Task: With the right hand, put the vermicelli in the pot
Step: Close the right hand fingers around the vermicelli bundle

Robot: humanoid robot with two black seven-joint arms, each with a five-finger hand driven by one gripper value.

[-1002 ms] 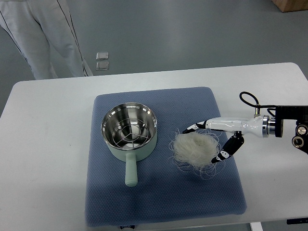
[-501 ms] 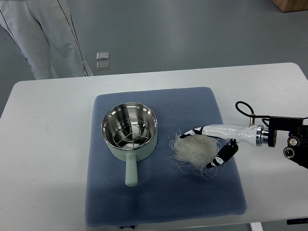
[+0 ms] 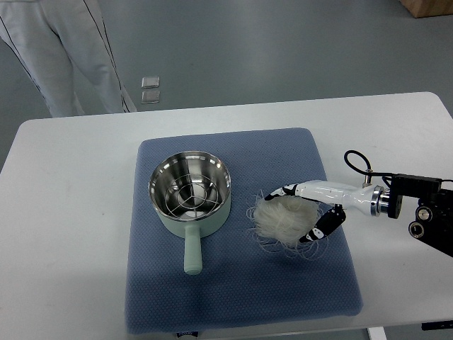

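A pale nest of vermicelli (image 3: 274, 219) lies on the blue mat (image 3: 241, 297), just right of the pot. The mint-green pot (image 3: 204, 222) has a steel inside with a wire rack in it, and its handle (image 3: 192, 255) points toward the near edge. My right hand (image 3: 288, 215) reaches in from the right and curls around the nest. Its upper fingers (image 3: 284, 190) press the far side and its thumb (image 3: 316, 229) presses the near right side. The nest still rests on the mat.
The mat lies on a white table (image 3: 71, 212). A person in grey trousers (image 3: 64, 49) stands beyond the table's far left corner. A black cable loop (image 3: 357, 161) sticks up from my right wrist.
My right hand has moved down onto the vermicelli and its fingers have drawn in around the nest. The pot has stayed in place.
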